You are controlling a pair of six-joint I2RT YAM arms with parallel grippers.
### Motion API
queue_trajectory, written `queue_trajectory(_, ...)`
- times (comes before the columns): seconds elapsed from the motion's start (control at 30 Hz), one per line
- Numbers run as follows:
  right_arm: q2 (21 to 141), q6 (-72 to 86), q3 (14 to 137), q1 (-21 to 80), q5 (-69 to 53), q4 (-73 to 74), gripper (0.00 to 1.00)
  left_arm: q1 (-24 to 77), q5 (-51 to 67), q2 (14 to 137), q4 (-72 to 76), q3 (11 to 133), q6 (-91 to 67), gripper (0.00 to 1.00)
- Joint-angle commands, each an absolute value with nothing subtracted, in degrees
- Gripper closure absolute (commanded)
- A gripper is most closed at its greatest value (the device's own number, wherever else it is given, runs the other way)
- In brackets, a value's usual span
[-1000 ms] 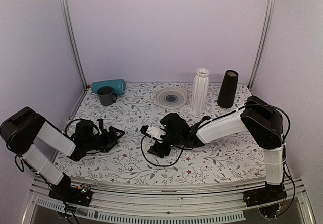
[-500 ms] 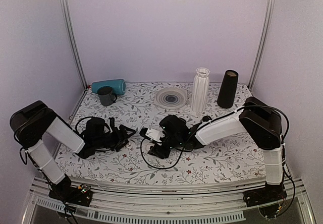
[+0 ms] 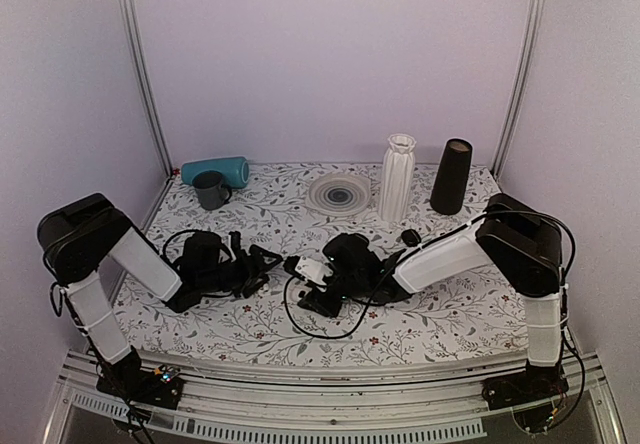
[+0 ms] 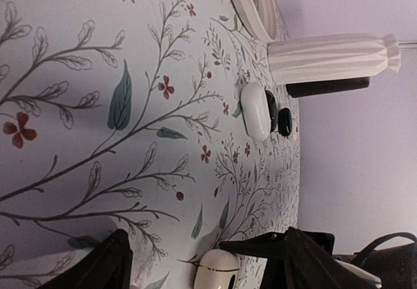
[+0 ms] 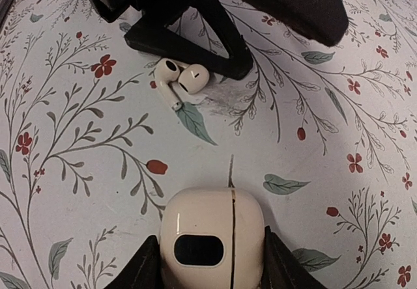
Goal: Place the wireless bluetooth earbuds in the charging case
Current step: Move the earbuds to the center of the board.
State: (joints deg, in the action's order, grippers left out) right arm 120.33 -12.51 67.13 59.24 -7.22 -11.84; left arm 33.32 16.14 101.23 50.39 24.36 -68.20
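On the floral table (image 3: pixel 440 309): left gripper (image 3: pixel 262 263) sits to the left of the charging case (image 5: pixel 212 227), jaws spread wide, nothing in them; right gripper (image 5: pixel 210 267) has the case pinched, one finger against each flank. The wireless bluetooth earbuds (image 5: pixel 177 81) lie side by side, touching each other, just beyond the case on the left-arm side, right beside one left fingertip. Case lid looks closed going by the seam, but I can't be sure from the wrist view.

My read: the step in hand is steadying the case so the other arm can feed the buds in. To do it well I'd hold the case square and low; go easy on the squeeze, glossy plastic squirts out of a hard pinch; get the lid open before any pick; bring the left jaws over one bud only, stem across the pads, since the pair touch and a sloppy close could scatter both.
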Motion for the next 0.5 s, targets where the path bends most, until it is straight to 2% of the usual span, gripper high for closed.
queue_trajectory(0.0,117.9,-10.4,64.21,59.59,-6.02,-11.12,0.59,35.33,16.5,105.72,49.1,24.67,-70.92,0.18)
queue_trajectory(0.47,111.93,-6.64,56.98,59.56,-0.97,-13.58,0.6,38.72,16.47,114.52,57.61,29.03,-76.05,0.18)
